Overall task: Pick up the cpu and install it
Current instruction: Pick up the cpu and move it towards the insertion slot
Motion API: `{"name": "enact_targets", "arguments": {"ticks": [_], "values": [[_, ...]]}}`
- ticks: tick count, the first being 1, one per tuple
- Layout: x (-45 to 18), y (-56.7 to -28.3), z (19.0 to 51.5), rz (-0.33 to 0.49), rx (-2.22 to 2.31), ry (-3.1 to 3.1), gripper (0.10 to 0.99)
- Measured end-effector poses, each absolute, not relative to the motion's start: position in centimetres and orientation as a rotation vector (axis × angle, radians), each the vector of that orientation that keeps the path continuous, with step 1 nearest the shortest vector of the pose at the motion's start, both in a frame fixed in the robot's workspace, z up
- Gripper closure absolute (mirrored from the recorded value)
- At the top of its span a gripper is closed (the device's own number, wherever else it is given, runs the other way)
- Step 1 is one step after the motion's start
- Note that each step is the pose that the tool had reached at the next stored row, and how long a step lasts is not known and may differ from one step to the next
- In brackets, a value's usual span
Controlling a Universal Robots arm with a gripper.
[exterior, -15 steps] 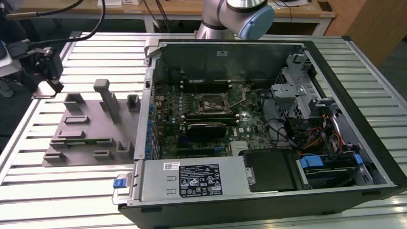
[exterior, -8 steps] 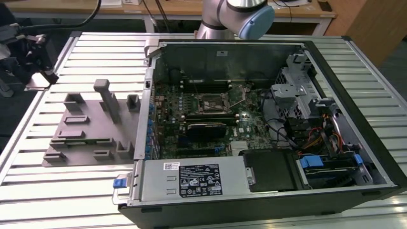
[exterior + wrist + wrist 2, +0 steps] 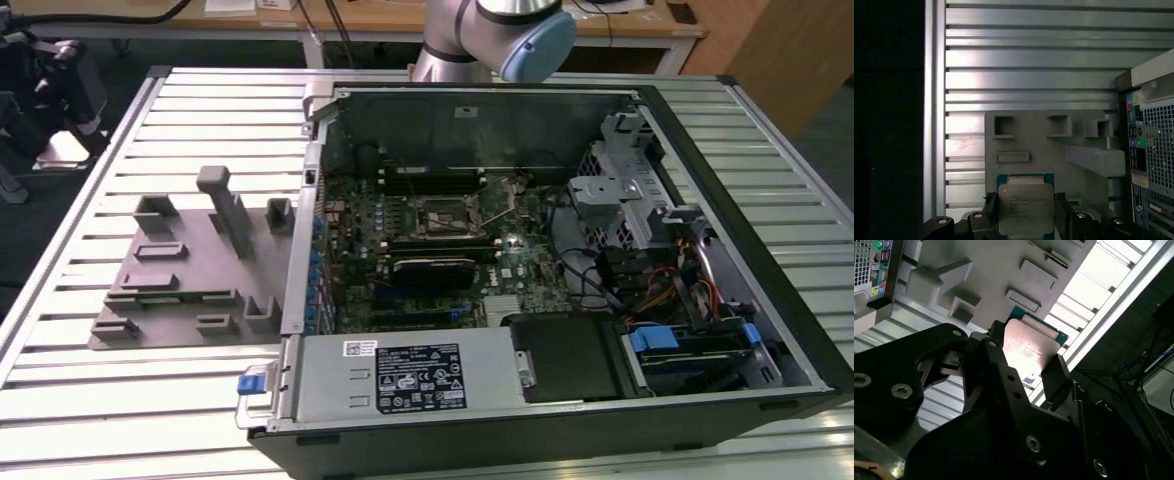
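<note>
The cpu, a flat square chip with a silvery top and a green rim, sits between the two black fingers of my gripper, which is shut on it. In the second wrist view the cpu catches the light in the gripper. It hangs well above the grey fixture tray, which lies on the slatted table. In the exterior view the open computer case shows the motherboard with its square socket, and the arm rises out of the picture behind the case.
The grey fixture tray with upright posts lies on the slatted metal table at the exterior view's left. The case holds a power supply, drive bays and cables. The case's rear panel edges the first wrist view.
</note>
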State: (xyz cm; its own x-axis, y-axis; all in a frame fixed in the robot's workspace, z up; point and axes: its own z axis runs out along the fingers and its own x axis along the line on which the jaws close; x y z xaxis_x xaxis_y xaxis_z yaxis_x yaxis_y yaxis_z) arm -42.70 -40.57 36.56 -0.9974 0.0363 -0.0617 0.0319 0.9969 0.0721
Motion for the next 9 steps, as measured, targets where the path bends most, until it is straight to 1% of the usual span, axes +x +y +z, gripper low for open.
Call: {"name": "enact_targets", "arguments": {"ticks": [9], "values": [[-42.7,-40.6,39.0,0.109,0.052,3.073,0.545]]}}
